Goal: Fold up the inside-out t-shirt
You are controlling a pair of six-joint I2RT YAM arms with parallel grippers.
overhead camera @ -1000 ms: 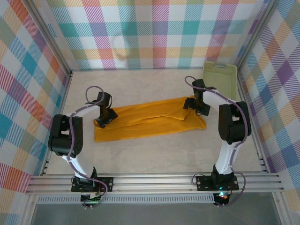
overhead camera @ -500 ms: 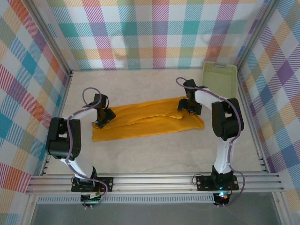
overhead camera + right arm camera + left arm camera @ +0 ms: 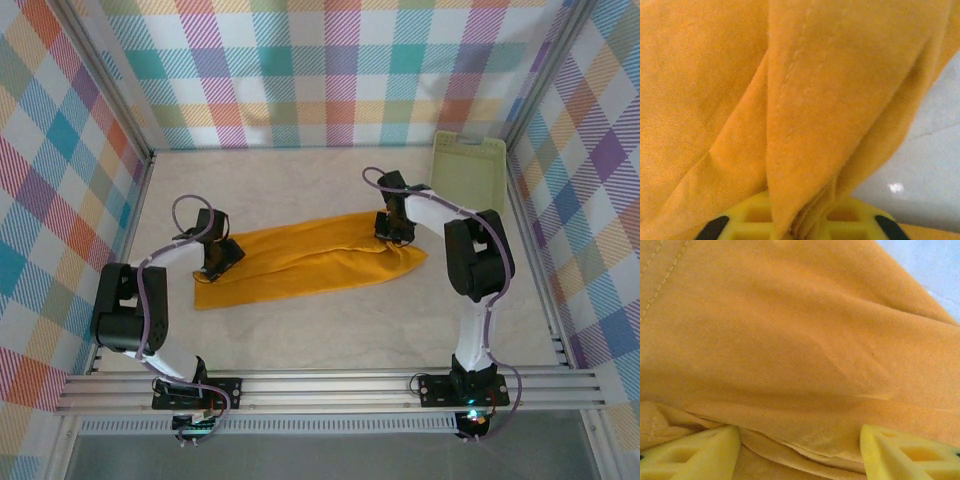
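From above, I see the shirt lying as a long mustard band across the middle of the table, no print showing. The left gripper is at its left end and the right gripper at its far right corner. My worry is an uneven pull: if one end lifts alone, the band may twist or drag instead of folding. On the left wrist, the jaws stand apart with soft folds of cloth lying between the fingers and nothing pinched. Closing here could catch just the top layer and let the rest slip. On the right wrist, the jaws are clamped on a narrow ridge of fabric with a stitched line running up it. I judge so shallow a bite could slide out under load.
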